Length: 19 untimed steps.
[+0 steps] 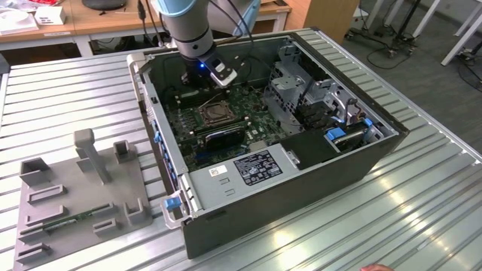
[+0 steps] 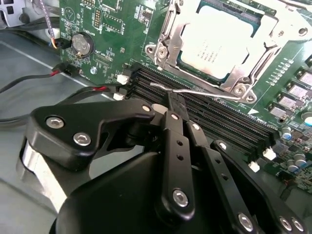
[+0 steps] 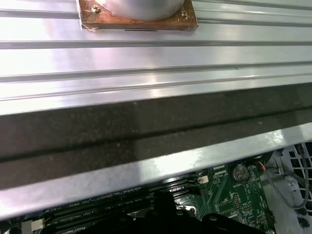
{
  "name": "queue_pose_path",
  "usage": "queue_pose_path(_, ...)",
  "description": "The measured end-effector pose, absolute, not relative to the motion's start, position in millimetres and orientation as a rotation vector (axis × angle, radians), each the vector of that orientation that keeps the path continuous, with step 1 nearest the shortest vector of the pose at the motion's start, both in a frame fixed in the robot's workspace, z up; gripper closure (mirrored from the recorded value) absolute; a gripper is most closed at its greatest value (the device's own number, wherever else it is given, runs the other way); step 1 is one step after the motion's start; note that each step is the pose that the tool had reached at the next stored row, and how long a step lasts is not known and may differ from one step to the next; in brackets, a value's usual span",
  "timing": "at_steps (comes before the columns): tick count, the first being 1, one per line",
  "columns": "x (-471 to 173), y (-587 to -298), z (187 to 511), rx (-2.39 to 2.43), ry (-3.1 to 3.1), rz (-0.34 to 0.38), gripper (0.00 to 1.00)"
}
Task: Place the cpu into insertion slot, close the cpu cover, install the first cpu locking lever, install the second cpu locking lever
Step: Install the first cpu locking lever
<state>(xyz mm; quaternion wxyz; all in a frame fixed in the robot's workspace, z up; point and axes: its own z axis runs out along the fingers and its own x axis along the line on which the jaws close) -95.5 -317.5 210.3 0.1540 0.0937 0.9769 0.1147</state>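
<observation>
Lever [image 2: 195, 91] stands partly raised from socket corner, free end over memory slots [image 2: 219, 122], just ahead of gripper [image 2: 171, 105]; we see fingers together, tips at lever; cpu [image 2: 214, 41] seated, cover [image 2: 168, 34] down.

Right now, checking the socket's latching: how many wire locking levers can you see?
1: a thin wire lever stands partly raised beside the cpu cover, its free end over the memory slots. A second may be hidden beyond the cover.

Silver-grey cpu [image 2: 214, 41], silver cpu cover [image 2: 170, 34], green board [image 2: 112, 34], black claw [image 2: 170, 109], grey ribbed table [image 1: 68, 96]
</observation>
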Motion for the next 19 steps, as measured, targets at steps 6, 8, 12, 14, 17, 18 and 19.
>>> queue_pose_path(6,-109.4,-317.6,210.5,0.265,2.783,0.329,0.89)
queue_pose_path(8,-112.7,-317.6,210.5,0.264,2.779,0.329,0.89)
queue_pose_path(12,-114.2,-317.6,210.4,0.262,2.775,0.33,0.89)
queue_pose_path(14,-114.3,-317.8,210.5,0.262,2.774,0.33,0.89)
queue_pose_path(17,-114.3,-318.0,210.5,0.263,2.774,0.33,0.89)
queue_pose_path(18,-114.3,-318.1,210.5,0.262,2.774,0.33,0.89)
queue_pose_path(19,-114.3,-318.1,210.4,0.262,2.774,0.33,0.89)
